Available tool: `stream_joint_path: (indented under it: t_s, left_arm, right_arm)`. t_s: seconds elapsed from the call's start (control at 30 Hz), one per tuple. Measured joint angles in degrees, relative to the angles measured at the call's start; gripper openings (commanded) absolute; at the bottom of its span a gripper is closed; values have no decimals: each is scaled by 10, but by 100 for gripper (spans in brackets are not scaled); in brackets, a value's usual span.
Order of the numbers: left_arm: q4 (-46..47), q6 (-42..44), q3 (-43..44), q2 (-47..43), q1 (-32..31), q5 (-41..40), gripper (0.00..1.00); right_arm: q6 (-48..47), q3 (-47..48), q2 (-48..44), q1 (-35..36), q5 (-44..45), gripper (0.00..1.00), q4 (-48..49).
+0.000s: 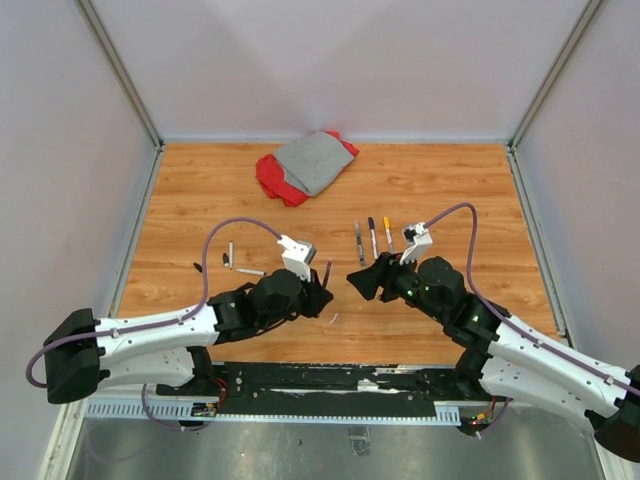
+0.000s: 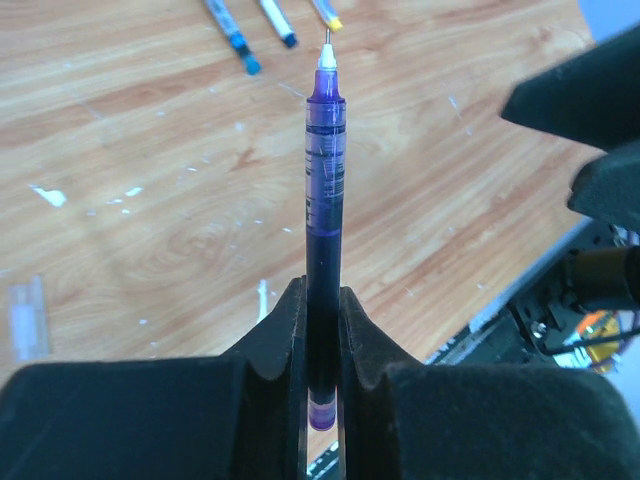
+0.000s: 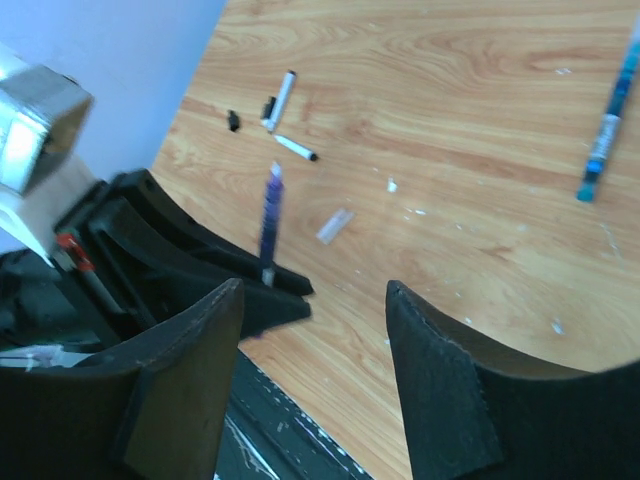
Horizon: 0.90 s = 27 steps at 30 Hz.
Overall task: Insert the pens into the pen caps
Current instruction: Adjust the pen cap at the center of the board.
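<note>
My left gripper (image 1: 320, 290) (image 2: 321, 300) is shut on a purple pen (image 2: 324, 170), which sticks out past the fingers with its bare tip uncapped. It also shows in the top view (image 1: 326, 271) and the right wrist view (image 3: 271, 212). My right gripper (image 1: 357, 280) (image 3: 315, 300) is open and empty, just right of that pen and facing it. Three pens (image 1: 373, 238) lie side by side behind the grippers, and their ends show in the left wrist view (image 2: 245, 50). Two more pens (image 1: 230, 253) (image 3: 283, 98) lie at the left. A small black cap (image 3: 233, 120) lies beside them.
A red and grey cloth (image 1: 305, 165) lies at the back of the wooden table. A clear scrap (image 3: 335, 226) and white flecks lie on the wood. A black rail (image 1: 330, 380) runs along the near edge. Grey walls enclose the table.
</note>
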Motion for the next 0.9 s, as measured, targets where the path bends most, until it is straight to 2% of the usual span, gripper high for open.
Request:
stream_joint_path:
  t_s: [0.17,0.3,0.37,0.57,0.67,0.9]
  left_arm:
    - [-12,12,-7,-23,54,2,1]
    - [-16,21,-16,-56,131,18,0]
    - [-19,27,-17,-73,165,21,0]
    - [-26,51,-17,-118,225,-7,1]
    - [-35,61,-17,-143,237,-45,0]
    - [-37,103,-47,-230,239,-114,0]
  right_arm:
    - [8,25,1,0,35,66,-77]
    - [14,55,7,0,49,78,-117]
    - [14,66,10,0,55,80,-130]
    - [4,126,80,-24,55,77,-193]
    - [-5,156,133,-37,54,73,-214]
    - [-14,251,292,-36,22,74,-249]
